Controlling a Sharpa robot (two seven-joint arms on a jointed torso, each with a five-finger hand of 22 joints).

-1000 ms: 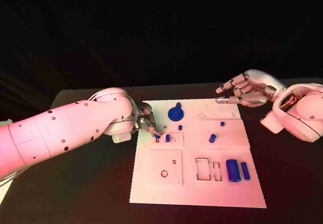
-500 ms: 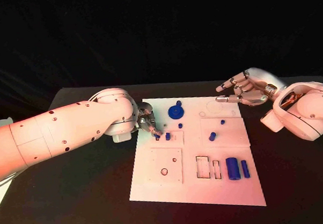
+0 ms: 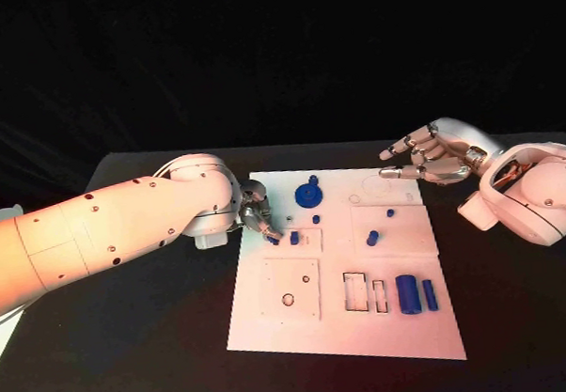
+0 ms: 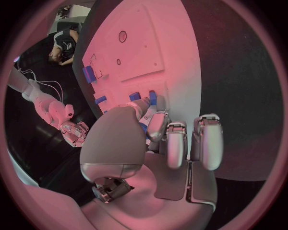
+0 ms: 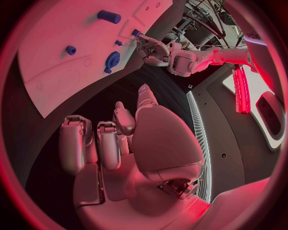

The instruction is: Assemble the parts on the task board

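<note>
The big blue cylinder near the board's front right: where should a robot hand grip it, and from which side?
Probably across its round sides at mid-length, coming down from above. The cylinder lies flat on the board, long axis pointing away from the robot. A thinner blue pin lies close on its right and a slot on its left, so fingers have little room; the open right hand is nearer.

robot lab or test cell, black-draped table (image 3: 151, 361), white task board (image 3: 297, 327), dark backdrop, red-lit equipment behind
</note>
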